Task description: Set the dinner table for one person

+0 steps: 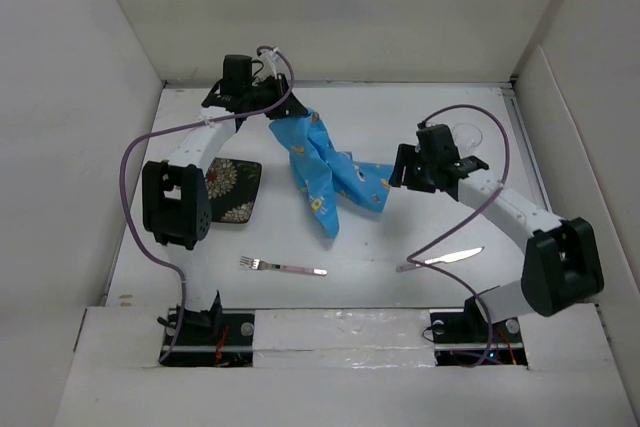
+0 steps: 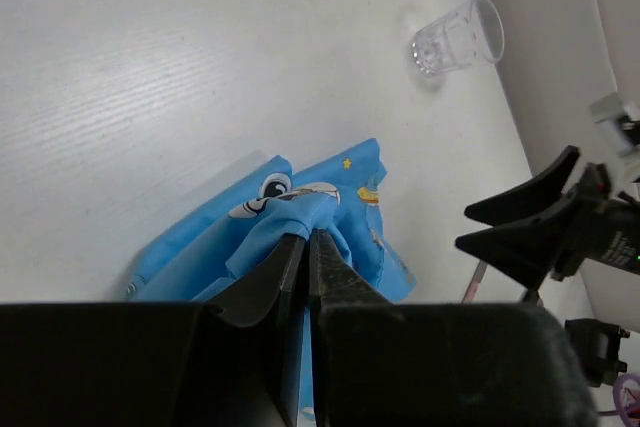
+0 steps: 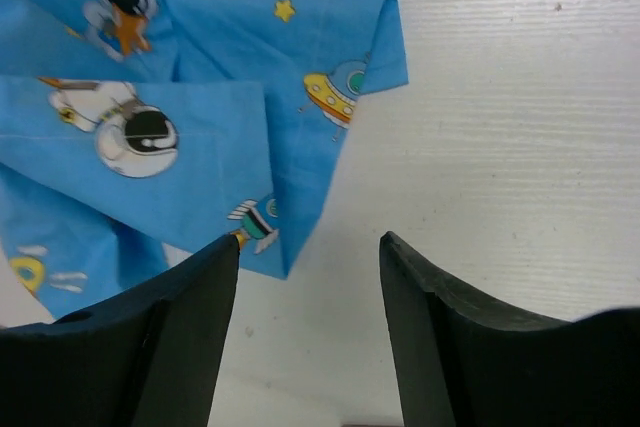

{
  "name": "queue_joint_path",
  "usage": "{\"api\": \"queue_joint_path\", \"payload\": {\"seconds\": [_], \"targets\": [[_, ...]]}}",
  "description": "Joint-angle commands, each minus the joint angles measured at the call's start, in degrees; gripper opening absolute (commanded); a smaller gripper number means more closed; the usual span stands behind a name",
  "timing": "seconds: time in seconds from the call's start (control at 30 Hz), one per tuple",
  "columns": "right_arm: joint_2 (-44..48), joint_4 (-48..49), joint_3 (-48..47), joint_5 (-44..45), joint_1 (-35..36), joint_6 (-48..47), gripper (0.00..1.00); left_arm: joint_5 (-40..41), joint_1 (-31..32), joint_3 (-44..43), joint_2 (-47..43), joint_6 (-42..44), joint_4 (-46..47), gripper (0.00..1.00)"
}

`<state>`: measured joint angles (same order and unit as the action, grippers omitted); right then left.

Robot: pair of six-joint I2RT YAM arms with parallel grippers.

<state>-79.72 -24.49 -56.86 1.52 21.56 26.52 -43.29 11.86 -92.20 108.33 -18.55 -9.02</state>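
One tabletop (image 1: pixel 400 237). On it: one blue printed cloth (image 1: pixel 325 172), one fork (image 1: pixel 283 267), one knife (image 1: pixel 445 259), one clear glass (image 2: pixel 458 37), one dark flowered square dish (image 1: pixel 235 190).

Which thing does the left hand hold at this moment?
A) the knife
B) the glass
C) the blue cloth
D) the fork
C: the left hand is shut on a gathered fold of the blue cloth, and nothing else sits between its fingers.
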Motion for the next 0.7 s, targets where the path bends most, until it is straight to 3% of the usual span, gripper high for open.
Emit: {"api": "queue_joint_path", "payload": {"seconds": [0.0, 0.3, 0.33, 0.37, 0.43, 0.47, 0.5, 0.53, 0.57, 0.6, 0.63, 0.67], "targets": [[-4.90, 4.27, -3.43, -6.50, -0.82, -1.30, 0.66, -2.94, -0.08, -5.27, 0.99, -0.18, 1.37, 0.00], [-6.06, 16.57, 6.32, -20.58, -0.65, 1.87, 0.74, 1.00, -0.08, -4.47, 2.32, 4.30, -2.49, 0.00], [-6.06, 17.19, 6.67, -20.24, 0.75, 1.60, 0.74, 2.23, -0.08, -5.00, 2.58, 4.74, -4.41, 0.07], [-6.06, 17.20, 6.68, -19.89, 1.37, 1.34, 0.74, 4.07, -0.08, -5.53, 2.41, 5.01, -5.13, 0.23], [-7.55, 16.85, 6.06, -19.10, 1.90, 0.46, 0.73, 8.83, -0.08, -6.67, 1.35, 3.70, -6.88, 0.40], [-8.25, 16.58, 5.10, -18.84, 2.43, -0.06, 0.73, 8.83, -0.08, -6.76, -2.21, 3.17, -6.98, 0.57], [-9.65, 16.49, 4.66, -18.83, 2.43, -0.16, 0.72, 8.83, -0.08, -6.76, -3.73, 2.56, -7.94, 0.63], [-10.27, 16.06, 3.96, -18.57, 2.95, -0.24, 0.72, 27.02, -0.08, -7.02, -5.40, 1.94, -8.64, 0.67], [-10.97, 15.97, 2.99, -18.40, 2.96, -0.33, 0.72, 31.73, -0.08, -7.02, -7.15, 1.85, -9.26, 0.72], [-11.41, 16.05, 2.55, -18.13, 3.48, -0.77, 0.72, 39.08, -0.08, -6.07, -11.09, 1.85, -9.79, 0.73], [-12.38, 15.88, 2.02, -17.43, 3.49, -0.86, 0.72, 41.42, -0.08, -4.93, -13.48, 2.11, -9.97, 0.73], [-13.08, 15.44, 1.41, -16.64, 4.10, -1.47, 0.71, 44.92, -0.08, -1.78, -18.02, 2.55, -10.14, 0.67]]}}
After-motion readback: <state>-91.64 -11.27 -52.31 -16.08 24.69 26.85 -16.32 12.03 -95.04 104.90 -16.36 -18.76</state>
